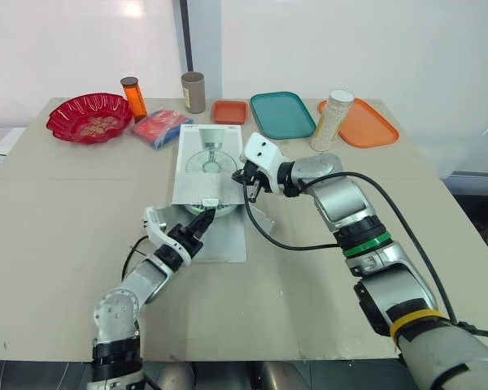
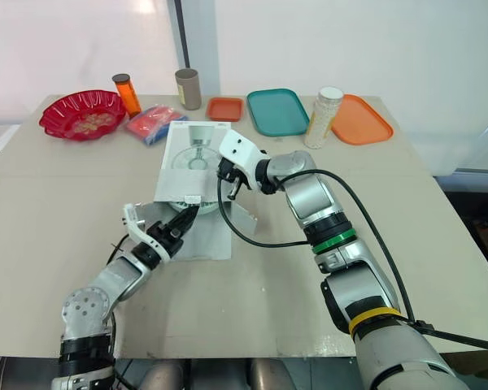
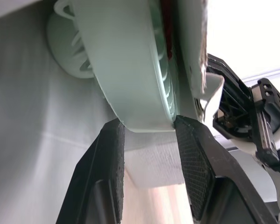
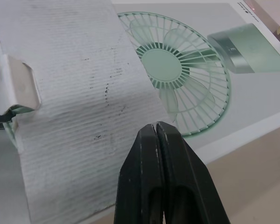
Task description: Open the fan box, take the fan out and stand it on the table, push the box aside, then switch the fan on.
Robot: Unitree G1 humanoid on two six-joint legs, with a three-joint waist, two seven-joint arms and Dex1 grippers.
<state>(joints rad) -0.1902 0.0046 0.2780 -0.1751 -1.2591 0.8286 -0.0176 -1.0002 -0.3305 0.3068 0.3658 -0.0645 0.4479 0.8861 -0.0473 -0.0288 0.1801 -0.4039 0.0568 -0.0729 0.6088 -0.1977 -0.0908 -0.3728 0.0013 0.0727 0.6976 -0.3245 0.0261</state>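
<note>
Fan (image 3: 126, 88) sits in the opened fan box (image 1: 197, 175) on the counter (image 1: 65, 211); left tool (image 3: 148, 133) grips its rim; right tool (image 4: 157, 130) pinched closed, empty, above the flap (image 4: 74, 93).

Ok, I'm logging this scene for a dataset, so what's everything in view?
white cardboard fan box: one, table centre, flap open
pale green plastic fan: one, in the box mouth
red plastic bowl: one, far left
orange bottle: one, beside the bowl
red-and-blue packet: one, left of box
grey-brown cylinder: one, far edge
small orange tray: one, far edge
teal tray: one, far edge
clear white-lidded jar: one, right of teal tray
large orange tray: one, far right
beige table: one
left gripper: black, shut on fan rim
right gripper: black, shut, above box flap
</note>
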